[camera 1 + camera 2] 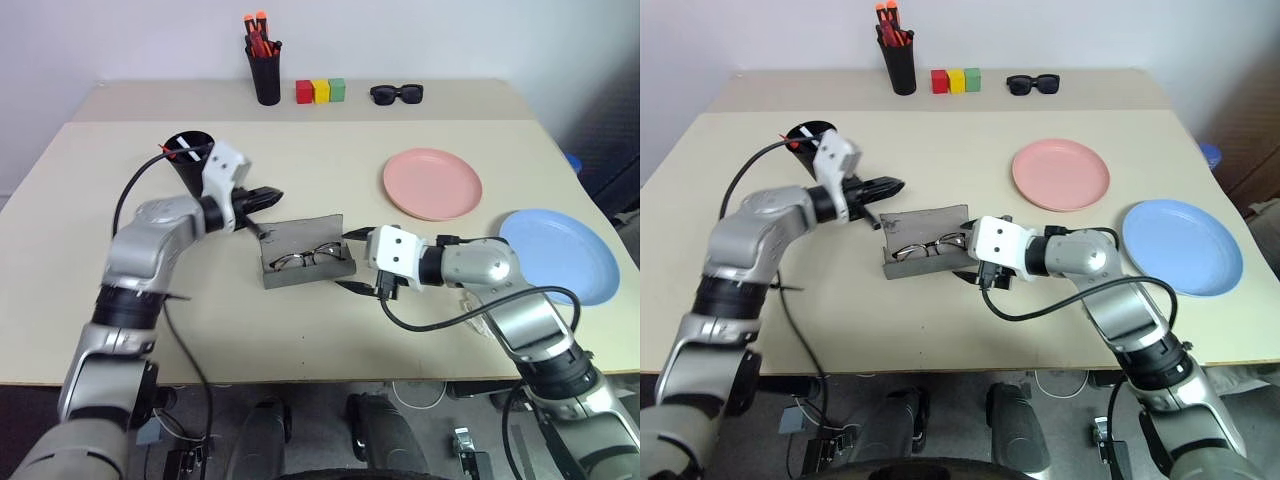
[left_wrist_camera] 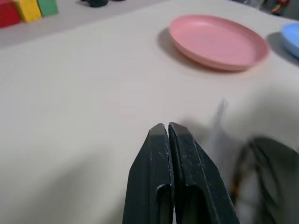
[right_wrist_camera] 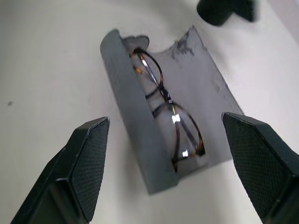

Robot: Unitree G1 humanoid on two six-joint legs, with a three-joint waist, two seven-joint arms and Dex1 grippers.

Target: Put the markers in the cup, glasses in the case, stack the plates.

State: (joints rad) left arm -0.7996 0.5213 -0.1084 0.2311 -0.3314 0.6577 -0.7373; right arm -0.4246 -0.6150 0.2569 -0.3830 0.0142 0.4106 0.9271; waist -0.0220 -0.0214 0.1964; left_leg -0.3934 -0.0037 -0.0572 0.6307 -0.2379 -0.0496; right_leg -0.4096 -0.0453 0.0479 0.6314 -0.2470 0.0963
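From the head camera, the job stands about two-thirds done: the tortoiseshell glasses [image 1: 306,257] lie inside the grey case [image 1: 306,262], whose lid is still raised, and two thin markers [image 1: 178,152] poke from the black cup [image 1: 190,156] at the table's left. The pink plate [image 1: 432,184] and the blue plate [image 1: 558,254] rest well apart on the right side, not yet stacked. The left gripper [image 1: 270,197] hangs just behind the case's lid end with its jaws pressed shut on nothing, while the right gripper [image 1: 360,260], jaws spread wide and empty, sits just beside the case's other end. Along the far edge stand a tall black pen holder [image 1: 265,72] of orange-capped pens, three coloured blocks [image 1: 320,92] and black sunglasses [image 1: 397,94], all well clear of the work. The left wrist camera looks past closed fingertips [image 2: 167,140] across bare table to the pink plate, with a blurred edge of the case below; the way toward that plate appears open. The right wrist camera looks down between two widely parted pads [image 3: 88,158] onto the open case, the glasses seated along its trough. Likely left: closing the lid, then setting one plate on the other, with the right arm itself lying between case and plates.
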